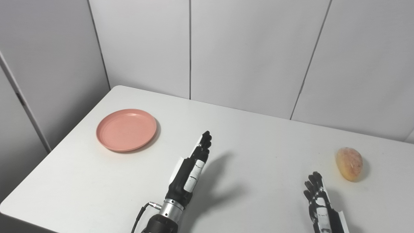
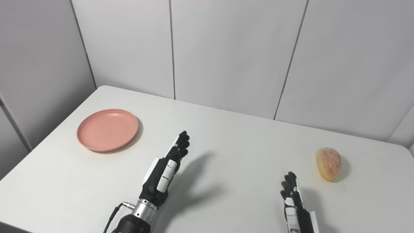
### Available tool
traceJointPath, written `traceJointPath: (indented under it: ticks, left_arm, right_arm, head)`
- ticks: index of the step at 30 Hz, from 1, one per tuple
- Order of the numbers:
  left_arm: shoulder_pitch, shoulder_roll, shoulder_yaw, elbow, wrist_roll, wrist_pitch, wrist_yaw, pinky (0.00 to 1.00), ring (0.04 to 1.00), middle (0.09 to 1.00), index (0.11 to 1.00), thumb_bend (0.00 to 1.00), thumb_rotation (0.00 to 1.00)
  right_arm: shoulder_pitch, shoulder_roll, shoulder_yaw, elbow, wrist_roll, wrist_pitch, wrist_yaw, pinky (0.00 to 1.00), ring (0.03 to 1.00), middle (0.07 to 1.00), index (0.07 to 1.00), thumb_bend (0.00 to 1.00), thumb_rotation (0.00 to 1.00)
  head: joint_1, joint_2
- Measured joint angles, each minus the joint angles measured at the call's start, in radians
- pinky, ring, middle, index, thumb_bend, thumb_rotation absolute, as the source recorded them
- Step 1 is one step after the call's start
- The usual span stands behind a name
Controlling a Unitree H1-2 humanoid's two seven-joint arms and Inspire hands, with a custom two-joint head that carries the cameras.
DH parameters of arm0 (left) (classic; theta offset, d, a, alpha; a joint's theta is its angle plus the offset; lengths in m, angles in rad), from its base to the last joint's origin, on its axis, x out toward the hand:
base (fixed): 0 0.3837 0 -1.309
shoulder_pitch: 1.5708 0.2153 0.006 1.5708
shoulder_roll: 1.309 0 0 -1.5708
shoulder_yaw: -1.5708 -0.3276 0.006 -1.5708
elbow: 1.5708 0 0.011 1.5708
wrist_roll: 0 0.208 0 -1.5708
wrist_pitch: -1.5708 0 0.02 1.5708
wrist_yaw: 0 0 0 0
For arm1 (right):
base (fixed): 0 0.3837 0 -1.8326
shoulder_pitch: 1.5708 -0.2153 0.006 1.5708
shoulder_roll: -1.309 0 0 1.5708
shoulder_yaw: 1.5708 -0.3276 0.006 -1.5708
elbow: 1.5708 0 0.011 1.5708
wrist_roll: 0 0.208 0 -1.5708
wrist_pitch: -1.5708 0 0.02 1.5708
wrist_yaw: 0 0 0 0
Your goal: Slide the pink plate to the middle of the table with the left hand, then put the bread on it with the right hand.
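The pink plate (image 1: pixel 126 129) lies empty on the white table (image 1: pixel 258 145), toward its far left. An oval golden bread roll (image 1: pixel 349 163) rests near the right edge. My left hand (image 1: pixel 190 170) hovers over the table's middle front, fingers stretched out and holding nothing, to the right of and nearer than the plate. Low at the bottom right, my right hand (image 1: pixel 318 200) is open too, fingers pointing up, just left of and nearer than the bread. Neither hand touches anything.
Grey wall panels (image 1: pixel 245 51) stand close behind the table's far edge and along its left side. The table's near edge runs along the bottom left of the picture.
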Motion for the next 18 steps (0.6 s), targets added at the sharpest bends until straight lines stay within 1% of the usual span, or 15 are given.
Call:
traceJointPath:
  ticks: [3,4,6,8,15,18]
  left_arm:
    - [-0.007,-0.024,-0.021,0.017,0.046,-0.005,0.022,1.00,1.000,1.000,1.000,0.78,1.00]
    - [-0.009,-0.030,-0.025,0.022,0.058,-0.007,0.029,1.00,1.000,1.000,1.000,0.77,1.00]
    - [-0.013,-0.038,-0.030,0.031,0.076,-0.020,0.036,1.00,1.000,1.000,1.000,0.75,1.00]
    - [-0.015,-0.041,-0.031,0.034,0.084,-0.027,0.048,1.00,1.000,1.000,1.000,0.72,1.00]
    - [-0.027,-0.047,-0.032,0.053,0.088,-0.050,0.066,1.00,1.000,1.000,1.000,0.72,1.00]
    - [-0.032,-0.059,-0.019,0.064,0.068,-0.090,0.076,1.00,1.000,1.000,1.000,0.73,1.00]
  right_arm:
    - [-0.004,-0.001,-0.004,0.004,0.044,0.000,0.021,1.00,1.000,1.000,1.000,0.64,0.97]
    - [-0.005,-0.002,-0.004,0.005,0.051,0.000,0.028,1.00,1.000,1.000,1.000,0.61,0.97]
    - [-0.005,-0.008,-0.004,0.005,0.058,0.000,0.033,1.00,1.000,1.000,1.000,0.59,0.98]
    - [-0.005,-0.016,-0.008,0.005,0.063,0.000,0.041,1.00,1.000,1.000,1.000,0.59,0.98]
    - [-0.005,-0.022,-0.020,0.006,0.075,0.000,0.045,1.00,1.000,1.000,1.000,0.59,0.96]
    - [-0.005,-0.022,-0.022,0.007,0.075,0.000,0.045,1.00,1.000,1.000,1.000,0.59,0.97]
  head:
    - [0.016,-0.006]
    - [0.017,-0.008]
    - [0.023,-0.014]
    - [0.034,-0.015]
    - [0.042,-0.026]
    - [0.045,-0.028]
